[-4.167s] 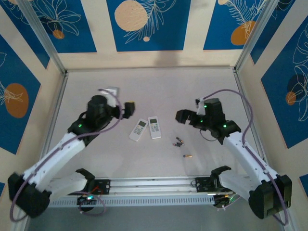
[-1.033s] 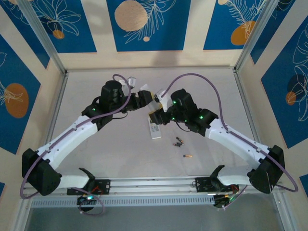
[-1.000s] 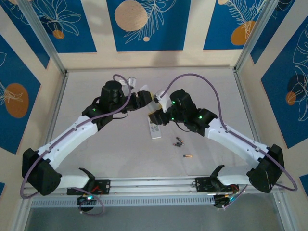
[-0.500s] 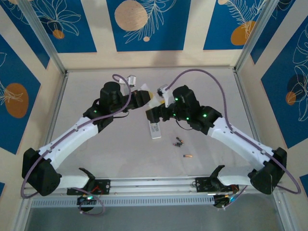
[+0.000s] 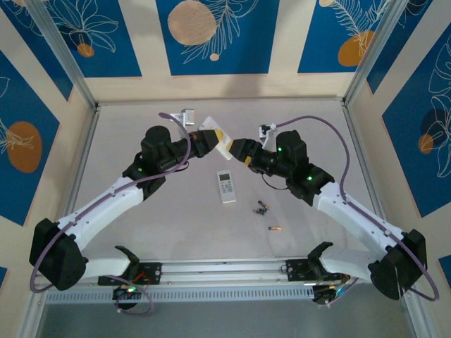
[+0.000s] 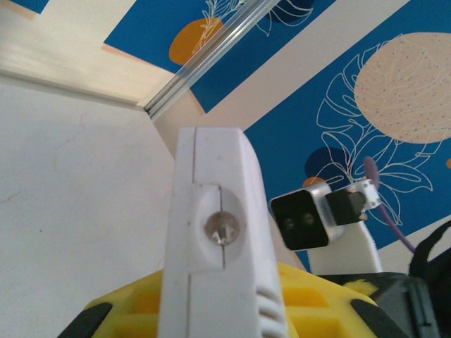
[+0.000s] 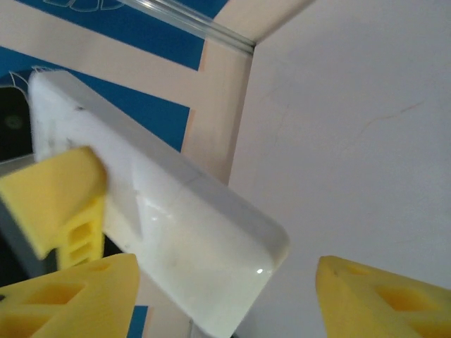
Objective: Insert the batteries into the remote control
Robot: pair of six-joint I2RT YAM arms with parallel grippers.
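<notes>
Raised off the worktop (image 5: 317, 134) since the earlier frame, one remote control (image 6: 204, 211) hangs clamped in the left gripper (image 5: 206, 143); the right gripper (image 5: 239, 149) is closing on its free end. Batteries (image 5: 261, 208) lie untouched on the worktop, so loading has not begun.

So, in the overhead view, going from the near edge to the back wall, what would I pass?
Orange-gold battery → dark batteries → remote lying flat → second remote, held up in the left gripper.
</notes>
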